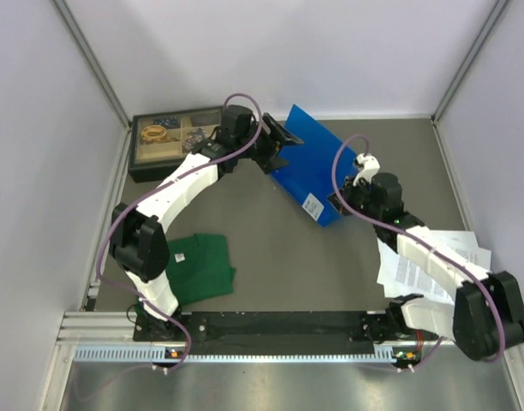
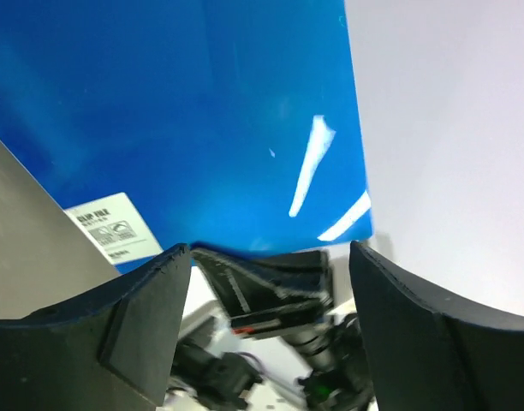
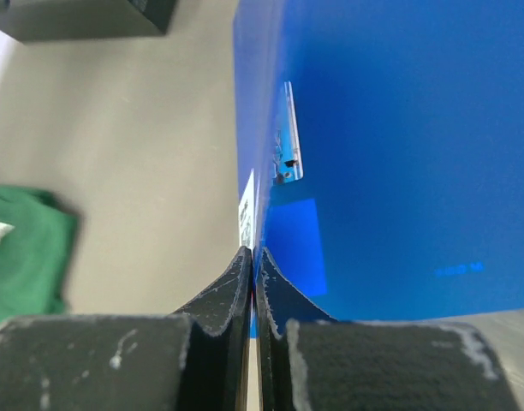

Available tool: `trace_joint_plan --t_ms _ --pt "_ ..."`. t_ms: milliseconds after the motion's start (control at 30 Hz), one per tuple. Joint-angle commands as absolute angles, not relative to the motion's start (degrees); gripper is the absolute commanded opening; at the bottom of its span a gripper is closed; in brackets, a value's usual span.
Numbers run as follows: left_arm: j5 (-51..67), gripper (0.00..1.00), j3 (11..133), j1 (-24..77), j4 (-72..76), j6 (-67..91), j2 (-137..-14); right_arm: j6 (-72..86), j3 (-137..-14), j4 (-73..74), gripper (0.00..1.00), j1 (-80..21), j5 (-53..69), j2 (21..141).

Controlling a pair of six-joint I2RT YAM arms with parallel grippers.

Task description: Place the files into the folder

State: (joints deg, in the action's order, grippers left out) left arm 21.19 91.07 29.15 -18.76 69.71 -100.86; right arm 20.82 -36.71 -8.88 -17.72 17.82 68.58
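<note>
The blue folder [image 1: 306, 158] is held up above the back middle of the table, its white label [image 1: 313, 205] at the near corner. My right gripper [image 1: 341, 204] is shut on the thin edge of the folder's cover [image 3: 382, 154], beside the label [image 3: 246, 205]. A small printed label shows on the inner face. My left gripper [image 1: 283, 141] stands open at the folder's far left side. Its fingers [image 2: 116, 325] frame the cover's edge [image 2: 185, 111] without touching it. The files [image 1: 405, 272], white printed sheets, lie at the right, partly under my right arm.
A green folded shirt [image 1: 200, 265] lies near the left arm's base. A black tray [image 1: 172, 137] holding small items stands at the back left, close to the left gripper. White walls close off the back and both sides.
</note>
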Motion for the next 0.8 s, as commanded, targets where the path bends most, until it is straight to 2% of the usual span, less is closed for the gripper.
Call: trace_joint_plan --t_ms 0,67,200,333,633,767 --pt "20.0 0.80 94.2 29.4 -19.5 81.1 -101.6 9.9 -34.5 -7.6 0.00 -23.0 6.8 62.0" --pt "19.0 0.80 95.6 29.8 -20.2 83.1 -102.3 7.8 -33.1 -8.2 0.00 -25.7 3.7 59.9" --pt "16.8 0.73 103.1 31.4 -25.6 84.5 -106.0 3.0 -31.9 -8.8 0.00 -33.2 -1.3 59.3" --pt "12.8 0.73 108.7 32.8 -35.3 82.0 -108.4 1.2 -30.0 -9.5 0.00 -37.2 -5.0 57.7" --pt "0.6 0.73 110.5 37.1 -49.7 71.1 -109.0 -3.2 -29.2 -9.8 0.00 -44.6 -13.9 56.4" --pt "-4.5 0.67 108.6 38.3 -52.1 67.2 -107.2 -4.0 -29.0 -10.4 0.00 -47.4 -18.0 57.1"
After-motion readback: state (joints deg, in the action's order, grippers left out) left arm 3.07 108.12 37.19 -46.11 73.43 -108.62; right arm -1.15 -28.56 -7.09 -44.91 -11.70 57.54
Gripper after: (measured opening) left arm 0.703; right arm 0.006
